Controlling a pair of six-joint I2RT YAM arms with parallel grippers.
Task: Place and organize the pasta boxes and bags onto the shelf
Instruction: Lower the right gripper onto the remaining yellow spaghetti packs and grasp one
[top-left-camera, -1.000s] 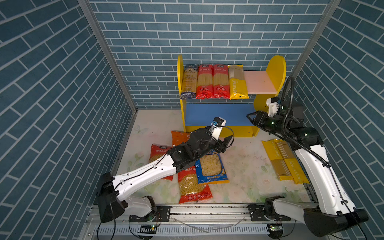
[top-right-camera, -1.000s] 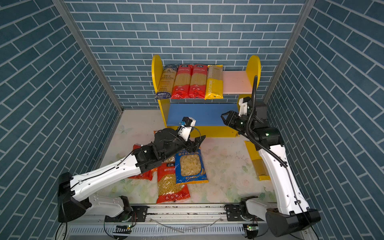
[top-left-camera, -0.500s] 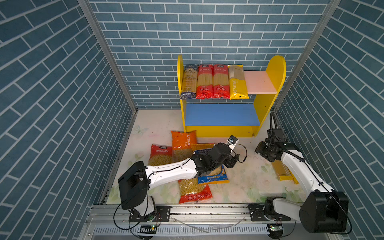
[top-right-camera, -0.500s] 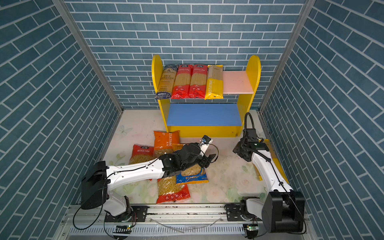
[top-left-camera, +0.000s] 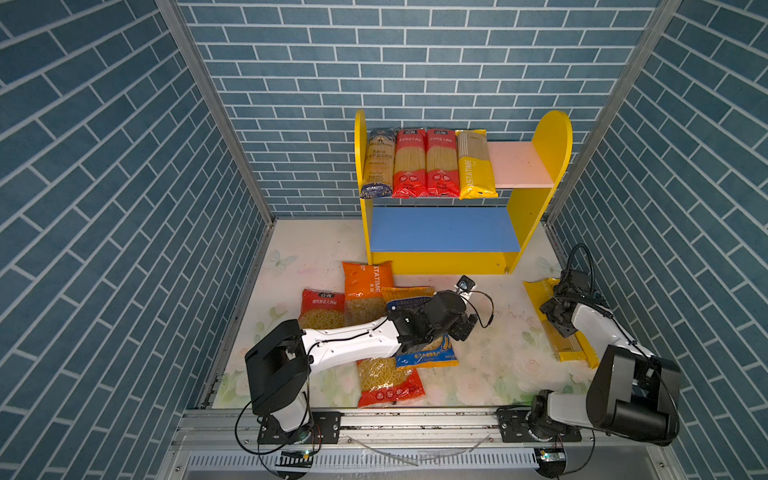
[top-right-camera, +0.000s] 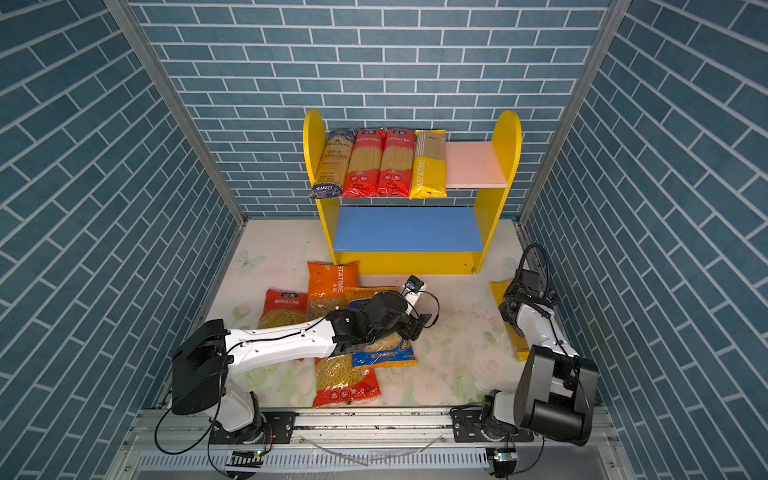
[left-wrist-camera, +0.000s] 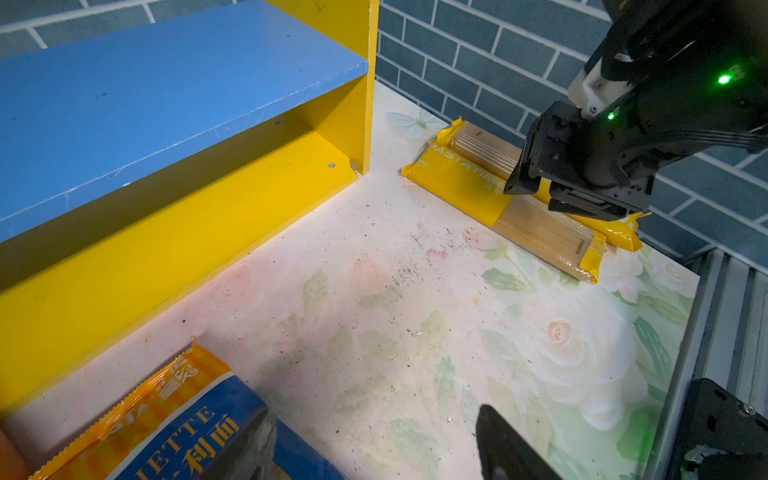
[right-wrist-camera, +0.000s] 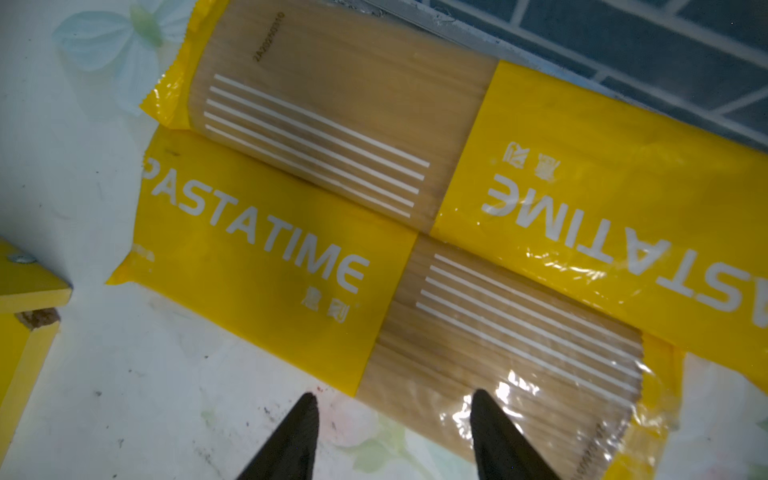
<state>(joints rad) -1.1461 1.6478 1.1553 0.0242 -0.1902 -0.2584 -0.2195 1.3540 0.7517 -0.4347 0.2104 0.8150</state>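
Pasta packs are split between the shelf (top-left-camera: 548, 158) and the floral mat (top-left-camera: 498, 361). On the pink upper board (top-left-camera: 519, 166) we see four long packs lying side by side at the left end: a dark blue spaghetti pack (top-left-camera: 377, 166), two red spaghetti packs (top-left-camera: 409, 164) and a yellow PASTATIME pack (top-left-camera: 473, 166). Their front ends overhang the board's edge, above the blue lower board (top-left-camera: 440, 228).

In front of the shelf, four wider bags lie on the mat in a loose, overlapping cluster. We see an orange bag (top-left-camera: 365, 278) nearest the shelf and a left red bag (top-left-camera: 322, 305) beside it. A blue-yellow bag (top-left-camera: 428, 355) lies partly under the left arm, and a front red bag (top-left-camera: 388, 382) is nearest the rail.

The left gripper (top-left-camera: 465, 326) hangs at the right edge of the blue-yellow bag. In the left wrist view its fingers (left-wrist-camera: 503, 449) stand wide apart with nothing between them, one over the bag's corner and one over the mat. We cannot tell whether it touches the bag.

A pair of yellow PASTATIME packs (right-wrist-camera: 270, 257) lies flat along the right wall, just beside the shelf's right foot. The two touch, and their lettering runs in opposite directions. The right gripper (right-wrist-camera: 394, 395) is low over the pack farther from the wall, jaws parted and empty. One fingertip is over the mat and one over that pack's clear window. We cannot make out contact.
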